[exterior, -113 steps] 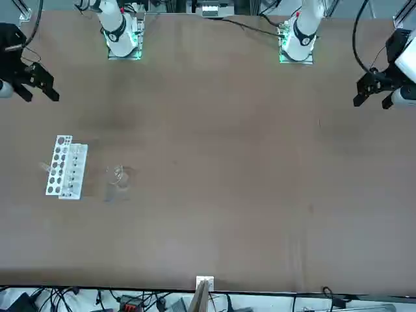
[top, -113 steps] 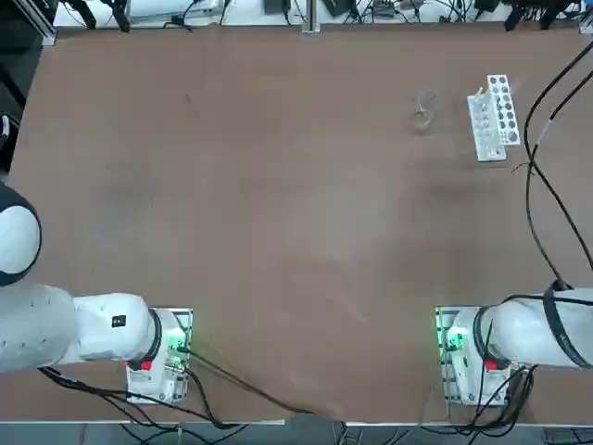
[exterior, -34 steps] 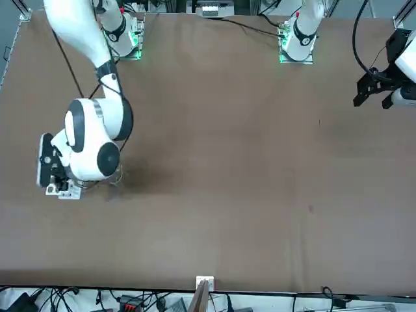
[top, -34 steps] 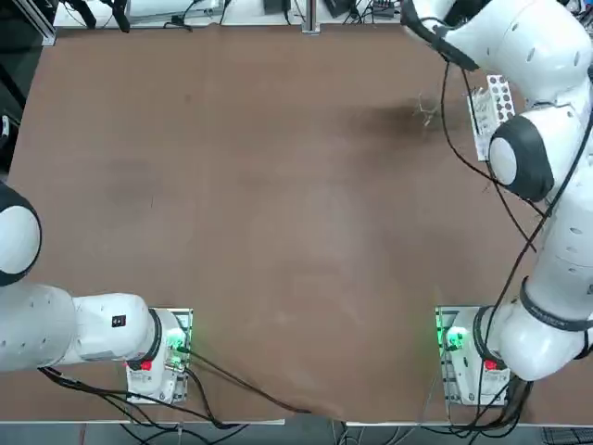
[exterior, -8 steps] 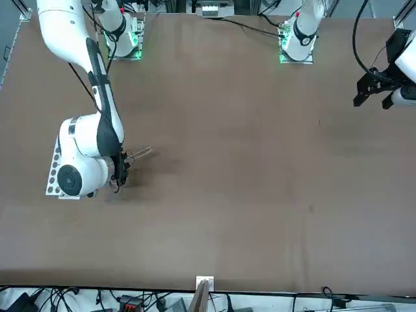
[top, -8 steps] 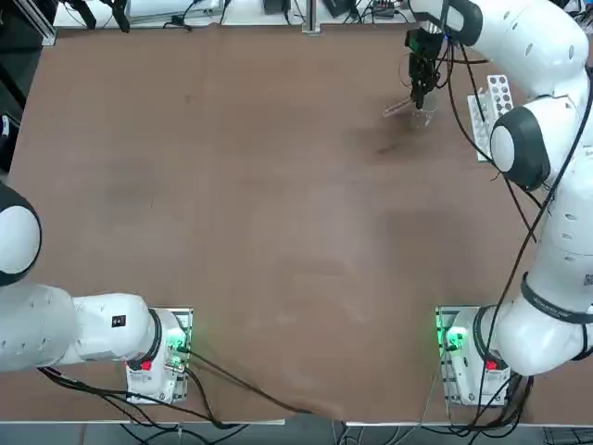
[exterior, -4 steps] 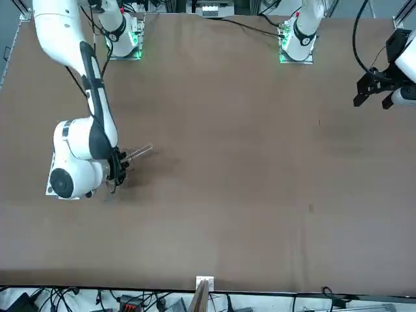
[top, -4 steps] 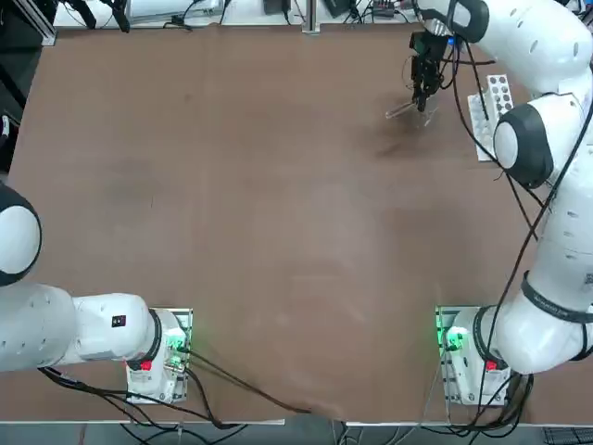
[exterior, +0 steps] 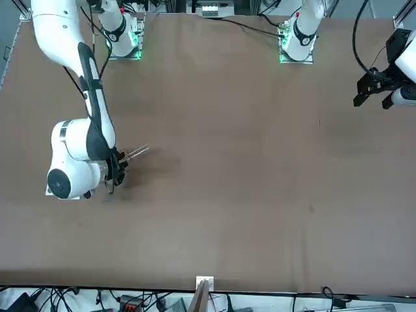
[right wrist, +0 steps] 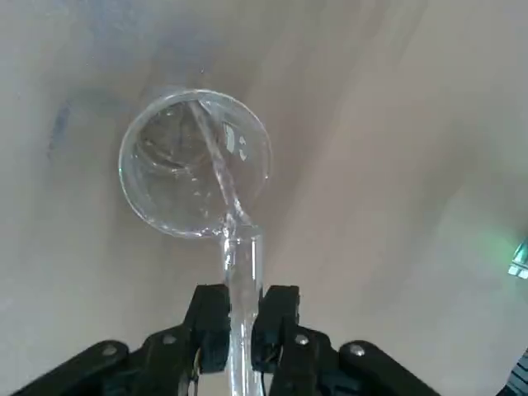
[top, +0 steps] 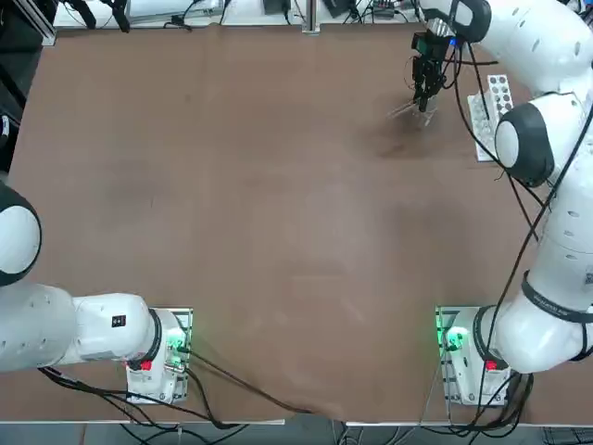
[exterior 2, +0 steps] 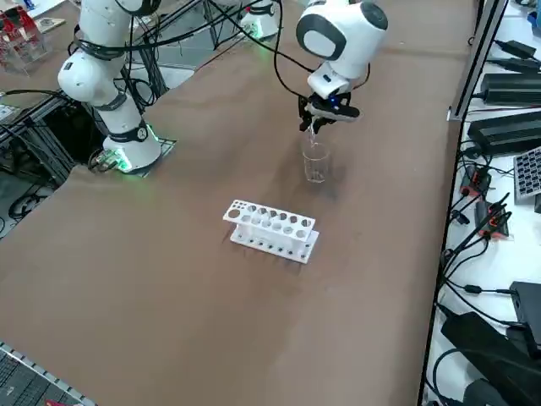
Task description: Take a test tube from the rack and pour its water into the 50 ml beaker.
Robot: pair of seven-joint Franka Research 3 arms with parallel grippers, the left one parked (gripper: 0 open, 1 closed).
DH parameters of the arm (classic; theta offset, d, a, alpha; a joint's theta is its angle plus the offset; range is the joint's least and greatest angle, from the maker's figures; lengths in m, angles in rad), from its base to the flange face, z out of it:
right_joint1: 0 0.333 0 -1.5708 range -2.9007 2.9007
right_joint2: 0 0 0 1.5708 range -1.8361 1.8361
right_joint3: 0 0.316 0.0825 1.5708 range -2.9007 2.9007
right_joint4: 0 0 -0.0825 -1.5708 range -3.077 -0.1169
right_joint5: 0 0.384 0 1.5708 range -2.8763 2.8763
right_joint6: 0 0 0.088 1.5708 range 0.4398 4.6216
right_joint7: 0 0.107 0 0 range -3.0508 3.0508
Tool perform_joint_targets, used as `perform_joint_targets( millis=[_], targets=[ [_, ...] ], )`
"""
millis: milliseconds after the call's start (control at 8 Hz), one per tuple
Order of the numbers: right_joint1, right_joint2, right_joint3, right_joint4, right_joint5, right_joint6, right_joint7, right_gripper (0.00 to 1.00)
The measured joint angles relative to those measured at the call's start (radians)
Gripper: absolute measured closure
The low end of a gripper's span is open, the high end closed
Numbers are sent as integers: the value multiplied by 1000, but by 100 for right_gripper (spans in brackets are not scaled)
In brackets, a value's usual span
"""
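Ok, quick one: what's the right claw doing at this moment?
Right claw: closed on the test tube, held tilted above the 50 ml beaker, with water running into it.

Bright even light, soft shadows

a plain brown table (top: 278,204) fills the room's middle, with black cables (exterior 2: 486,220) and power units (exterior 2: 507,85) beyond its edge.

Right gripper (right wrist: 241,318) now over beaker (right wrist: 195,162) | tube (right wrist: 240,272), once in rack (exterior 2: 270,230), tilts in its grip | water (right wrist: 213,165) streams in
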Motion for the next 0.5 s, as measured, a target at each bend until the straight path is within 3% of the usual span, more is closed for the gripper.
perform_joint_targets(
  millis=[500],
  targets=[
    [-18,0,0,-1,16,-11,-40,81]
  ],
)
